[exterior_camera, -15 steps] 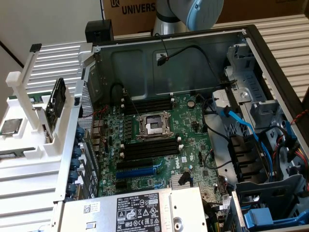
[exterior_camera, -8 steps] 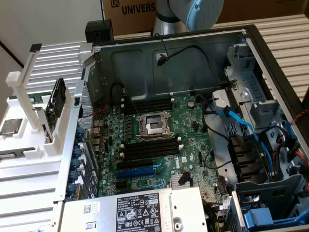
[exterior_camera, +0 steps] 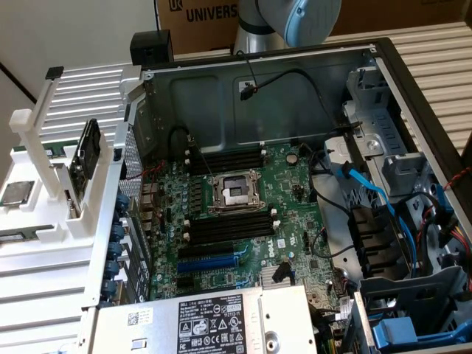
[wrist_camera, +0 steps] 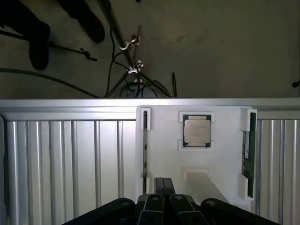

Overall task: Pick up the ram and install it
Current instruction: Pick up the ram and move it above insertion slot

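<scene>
1. While the ram stands on its long edge in clips at one side of the white holder, I place it at the exterior view's left, outside the computer case.
2. I judge it light, stiff and thin, yet fragile. Take hold across its two flat faces near mid-length, clear of the contact edge.
3. The CPU chip lies at the holder's centre, apart from the ram.
4. The gripper hovers over the holder's edge, fingers pressed together, holding nothing, well apart from the ram.
5. The arm shows at the exterior view's upper centre, behind the case; I judge the wrist points straight down.
</scene>
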`<state>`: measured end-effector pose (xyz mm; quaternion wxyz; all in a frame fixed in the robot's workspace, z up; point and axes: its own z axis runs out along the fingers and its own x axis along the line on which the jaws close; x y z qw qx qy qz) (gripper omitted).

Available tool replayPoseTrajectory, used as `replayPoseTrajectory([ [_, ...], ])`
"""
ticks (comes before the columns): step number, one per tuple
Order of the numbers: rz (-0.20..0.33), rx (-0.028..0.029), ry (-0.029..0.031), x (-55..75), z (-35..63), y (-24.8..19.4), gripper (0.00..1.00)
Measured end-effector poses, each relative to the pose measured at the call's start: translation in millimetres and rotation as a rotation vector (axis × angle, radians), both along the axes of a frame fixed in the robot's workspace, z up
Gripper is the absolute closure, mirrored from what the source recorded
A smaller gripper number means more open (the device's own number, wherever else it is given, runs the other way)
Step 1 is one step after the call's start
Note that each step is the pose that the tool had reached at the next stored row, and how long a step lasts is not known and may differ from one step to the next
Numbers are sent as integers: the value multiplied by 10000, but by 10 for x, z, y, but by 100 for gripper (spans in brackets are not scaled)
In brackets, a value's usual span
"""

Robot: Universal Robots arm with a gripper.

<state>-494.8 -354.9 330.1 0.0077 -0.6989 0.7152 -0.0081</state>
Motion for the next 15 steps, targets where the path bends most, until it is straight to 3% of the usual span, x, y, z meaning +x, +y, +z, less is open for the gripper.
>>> replayPoseTrajectory([
  [4,-1,-2,-26,-15,-35,0,90],
  [5,0,-1,-70,-20,-72,-2,90],
  [9,-2,-1,-82,-23,-136,-5,90],
  [15,0,-1,-85,-23,-217,-71,90],
])
